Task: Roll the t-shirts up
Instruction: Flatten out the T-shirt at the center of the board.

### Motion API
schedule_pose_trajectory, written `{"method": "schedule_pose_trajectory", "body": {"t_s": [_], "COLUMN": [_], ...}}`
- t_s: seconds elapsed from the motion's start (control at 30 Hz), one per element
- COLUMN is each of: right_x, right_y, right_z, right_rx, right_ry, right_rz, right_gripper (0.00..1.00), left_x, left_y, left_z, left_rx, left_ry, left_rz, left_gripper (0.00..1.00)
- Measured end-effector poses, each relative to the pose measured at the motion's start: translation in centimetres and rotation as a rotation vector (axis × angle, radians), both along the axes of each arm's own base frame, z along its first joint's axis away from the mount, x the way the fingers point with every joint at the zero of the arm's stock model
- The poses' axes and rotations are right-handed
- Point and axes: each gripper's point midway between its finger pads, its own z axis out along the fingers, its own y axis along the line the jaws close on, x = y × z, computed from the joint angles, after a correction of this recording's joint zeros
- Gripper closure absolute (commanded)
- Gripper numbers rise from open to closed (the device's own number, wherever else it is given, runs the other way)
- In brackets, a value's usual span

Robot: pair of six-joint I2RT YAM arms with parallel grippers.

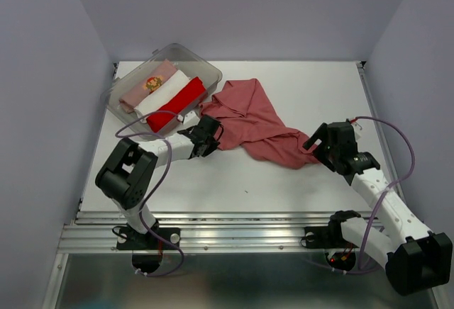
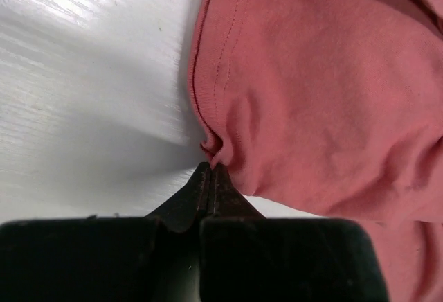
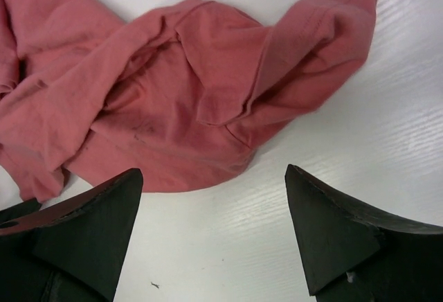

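Observation:
A dusty brick-red t-shirt lies crumpled in the middle of the table. My left gripper is at its left edge, jaws shut and pinching a small fold of the hem; in the left wrist view the gripper nips the shirt. My right gripper is open and empty just off the shirt's right end; in the right wrist view the gripper sits over bare table, short of the shirt. Rolled pale pink, white and bright red tees lie in a bin.
The clear plastic bin stands at the back left, close behind my left gripper. The white table is bounded by lilac walls on three sides and a metal rail at the near edge.

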Motion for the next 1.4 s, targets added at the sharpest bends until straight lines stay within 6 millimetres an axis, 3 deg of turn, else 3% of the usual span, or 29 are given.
{"method": "schedule_pose_trajectory", "body": {"t_s": [0.17, 0.23, 0.37, 0.47, 0.63, 0.87, 0.93, 0.97, 1.03, 1.07, 1.1, 1.2, 1.3, 1.4], "right_x": [-1.1, -1.1, -0.2, 0.5, 1.7, 3.5, 4.1, 4.4, 4.4, 4.4, 4.6, 5.9, 8.7, 12.6], "right_y": [0.1, 0.0, -0.8, -1.7, -2.7, -3.1, -3.2, -3.2, -3.4, -3.5, -3.6, -4.8, -6.7, -9.4], "right_z": [-2.3, -2.7, -3.1, -3.6, -4.1, -4.9, -5.3, -5.8, -6.8, -7.1, -7.2, -6.4, -4.0, 0.8], "right_rx": [0.03, 0.03, 0.016, 0.004, -0.01, -0.016, -0.017, -0.019, -0.023, -0.027, -0.027, -0.02, 0.005, 0.031], "right_ry": [0.051, 0.063, 0.077, 0.099, 0.11, 0.099, 0.098, 0.109, 0.137, 0.144, 0.144, 0.128, 0.071, -0.047], "right_rz": [-0.026, -0.036, -0.073, -0.106, -0.137, -0.151, -0.156, -0.158, -0.166, -0.167, -0.172, -0.209, -0.262, -0.317], "right_gripper": [0.34, 0.42, 0.43, 0.42, 0.43, 0.58, 0.65, 0.77, 0.88, 0.99, 0.99, 0.99, 0.99, 0.99], "left_x": [0.1, 0.1, 0.9, 1.3, 1.5, 1.4, 1.4, 1.4, 1.5, 1.6, 1.8, 2.5, 3.8, 5.3], "left_y": [1.0, 1.6, 2.6, 3.6, 4.1, 3.8, 3.7, 3.7, 3.7, 3.7, 3.7, 3.6, 3.1, 2.2], "left_z": [1.5, 3.7, 10.0, 12.3, 12.3, 12.0, 12.0, 12.2, 12.5, 12.8, 13.1, 14.6, 16.4, 18.1], "left_rx": [0.048, 0.047, -0.018, -0.035, -0.025, -0.021, -0.019, -0.019, -0.019, -0.018, -0.019, -0.019, -0.019, -0.015], "left_ry": [-0.03, -0.073, -0.222, -0.281, -0.277, -0.264, -0.263, -0.266, -0.27, -0.272, -0.275, -0.299, -0.328, -0.349], "left_rz": [0.006, 0.011, 0.034, 0.049, 0.043, 0.015, 0.008, 0.008, 0.005, 0.004, 0.005, -0.007, -0.028, -0.06], "left_gripper": [1.0, 1.0, 1.0, 1.0, 1.0, 1.0, 1.0, 1.0, 1.0, 1.0, 1.0, 1.0, 1.0, 1.0]}}
